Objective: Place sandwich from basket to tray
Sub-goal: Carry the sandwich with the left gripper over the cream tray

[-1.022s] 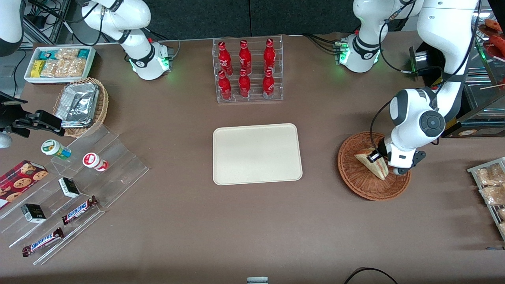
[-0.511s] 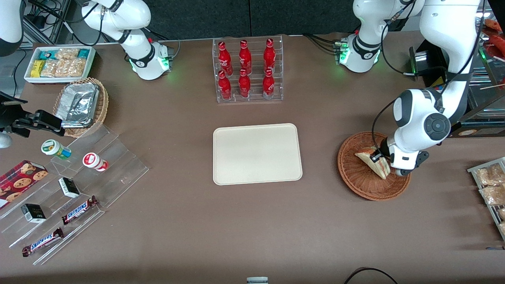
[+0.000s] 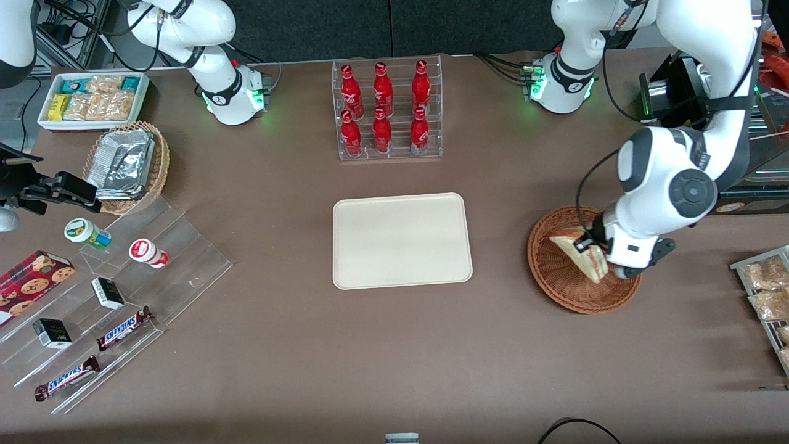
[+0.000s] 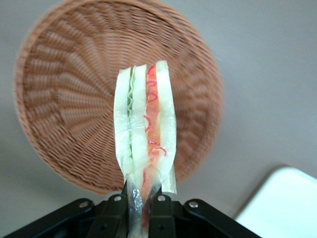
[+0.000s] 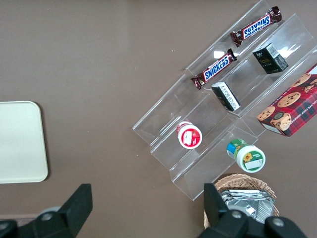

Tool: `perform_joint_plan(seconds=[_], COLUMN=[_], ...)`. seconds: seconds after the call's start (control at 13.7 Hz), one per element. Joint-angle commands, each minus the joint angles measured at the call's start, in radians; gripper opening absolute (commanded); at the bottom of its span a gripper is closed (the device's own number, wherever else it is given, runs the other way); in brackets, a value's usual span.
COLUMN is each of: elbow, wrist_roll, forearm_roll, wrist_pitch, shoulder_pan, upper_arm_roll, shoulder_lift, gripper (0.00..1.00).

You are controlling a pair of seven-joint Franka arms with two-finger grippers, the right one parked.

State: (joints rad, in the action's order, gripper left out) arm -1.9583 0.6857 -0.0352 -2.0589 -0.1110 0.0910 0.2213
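Observation:
My left gripper (image 3: 590, 253) is shut on the sandwich (image 3: 576, 254), a pale triangular wedge with red and light filling, and holds it lifted above the reddish-brown wicker basket (image 3: 555, 280). In the left wrist view the sandwich (image 4: 145, 129) sticks out from between the black fingers (image 4: 115, 213), over the basket (image 4: 64, 114), which holds nothing else. The cream-beige tray (image 3: 400, 240) lies flat at the table's middle, toward the parked arm's end from the basket; a corner of the tray (image 4: 282, 208) shows in the wrist view.
A clear rack of red bottles (image 3: 385, 111) stands farther from the front camera than the tray. A tan basket with foil trays (image 3: 126, 163), a white snack bin (image 3: 92, 98) and clear shelves of snacks (image 3: 105, 302) lie toward the parked arm's end. Packets (image 3: 764, 296) lie at the working arm's end.
The gripper has risen with the sandwich, lifting it off the basket floor; the arm's wrist has moved up and slightly toward the camera.

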Motion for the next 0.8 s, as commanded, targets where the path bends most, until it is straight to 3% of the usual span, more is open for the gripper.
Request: perform_joint_plan(seconds=[0.0, 0.29, 0.73], elbow=[0.044, 0.136, 0.442], wrist_roll=[0.023, 0.046, 0.145], forearm_roll=[-0.003, -0.002, 0.0], wrist_pitch=[0.034, 0.026, 0.031], shoulder_pan=[-0.105, -0.265, -0.456], upper_arm_roll=[-0.004, -0.004, -0.004], shoulder_lift=[0.004, 0.059, 0.341], gripper=[0.0, 0.0, 0.0])
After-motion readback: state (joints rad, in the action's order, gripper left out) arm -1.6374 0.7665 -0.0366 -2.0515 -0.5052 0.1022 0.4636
